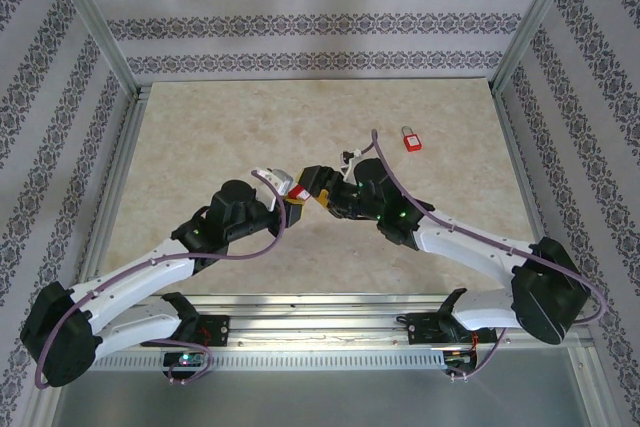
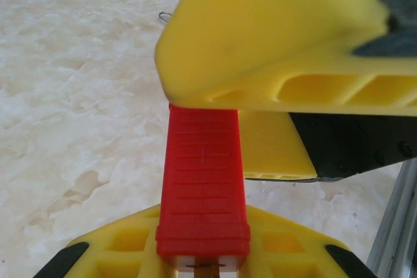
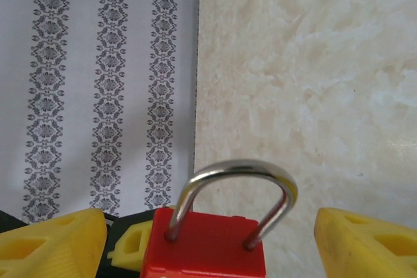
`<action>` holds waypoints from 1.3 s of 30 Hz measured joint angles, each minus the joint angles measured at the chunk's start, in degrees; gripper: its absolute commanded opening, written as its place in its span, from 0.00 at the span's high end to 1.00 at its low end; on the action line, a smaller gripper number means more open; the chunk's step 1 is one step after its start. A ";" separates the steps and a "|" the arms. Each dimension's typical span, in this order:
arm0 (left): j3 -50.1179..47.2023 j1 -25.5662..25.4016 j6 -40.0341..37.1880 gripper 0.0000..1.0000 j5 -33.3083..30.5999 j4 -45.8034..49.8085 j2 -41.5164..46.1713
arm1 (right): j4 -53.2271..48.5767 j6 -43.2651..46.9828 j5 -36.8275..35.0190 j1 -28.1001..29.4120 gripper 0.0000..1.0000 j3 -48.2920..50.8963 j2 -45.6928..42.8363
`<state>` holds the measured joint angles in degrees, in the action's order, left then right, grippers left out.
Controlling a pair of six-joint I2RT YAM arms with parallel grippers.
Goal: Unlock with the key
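**Risk: the lock gets twisted or knocked loose where the two claws meet**

Your left gripper (image 1: 285, 190) is clamped on the red padlock (image 2: 203, 180), pinching its body face to face between the yellow fingers. This sits mid-frame in the top view, seemingly clear of the table (image 1: 200, 137). Your right gripper (image 3: 212, 242) stands apart, with one yellow finger either side of the lock at the bottom of its wrist view, touching neither side. The shackle (image 3: 234, 177) arches up between them, closed.

If you close the right claw off-centre, one finger lands first and can lever the lock round in the left's narrow hold. It may then slip and drop. The fingers are already crowded, so a small sideways drift could also bump claw against claw.

You cannot count on a key being seated. The brass glint (image 2: 207, 266) under the lock, at the lower edge of the left wrist view, is too blurred to name.

A second padlock (image 1: 411, 139) lies well apart, upper right in the top view; don't mistake it for your target.
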<state>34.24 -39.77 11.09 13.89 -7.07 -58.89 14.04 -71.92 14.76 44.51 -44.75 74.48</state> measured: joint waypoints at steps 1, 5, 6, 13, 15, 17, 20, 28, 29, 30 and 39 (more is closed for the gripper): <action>-0.15 0.00 0.00 1.00 -0.26 -0.04 0.00 | 0.07 -0.39 -0.02 0.00 0.23 -0.17 0.26; -0.72 -0.07 0.00 1.00 -1.09 -0.59 0.00 | 1.14 -1.77 -0.68 0.50 0.26 -0.48 0.59; -0.83 -0.17 -0.02 1.00 -1.36 -0.81 0.00 | 1.29 -1.92 -0.74 0.74 0.26 -0.57 0.66; -1.05 -0.68 -0.02 1.00 -2.21 -2.43 0.00 | 2.05 -3.63 -1.46 2.54 0.36 -1.51 2.47; -1.03 -0.68 0.00 1.00 -2.40 -2.64 0.00 | 2.01 -4.20 -1.77 2.62 0.38 -1.51 2.84; -1.05 -0.68 -0.02 1.00 -2.60 -2.64 0.00 | 1.84 -4.42 -2.14 2.62 0.42 -1.51 2.89; -1.33 -0.70 -0.02 1.00 -2.62 -2.82 0.00 | 1.64 -4.46 -2.82 2.64 0.48 -1.60 2.89; -2.71 -1.05 -0.20 0.99 -3.48 -5.25 0.00 | 0.79 -5.25 -3.45 2.64 0.73 -2.10 2.89; -2.93 -1.05 -0.17 0.82 -3.48 -5.53 0.00 | 0.74 -5.49 -3.45 2.64 0.75 -2.14 2.89; -3.06 -1.05 -0.17 0.60 -3.45 -5.75 0.00 | 0.74 -5.53 -3.45 2.64 0.75 -2.14 2.89; -3.72 -1.22 0.24 0.00 -5.35 -4.44 6.97 | -6.67 -5.62 -5.35 1.07 0.81 -3.80 2.05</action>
<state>30.52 -40.99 11.33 8.54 -11.51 -51.92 7.38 -77.54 9.41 45.58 -48.56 76.53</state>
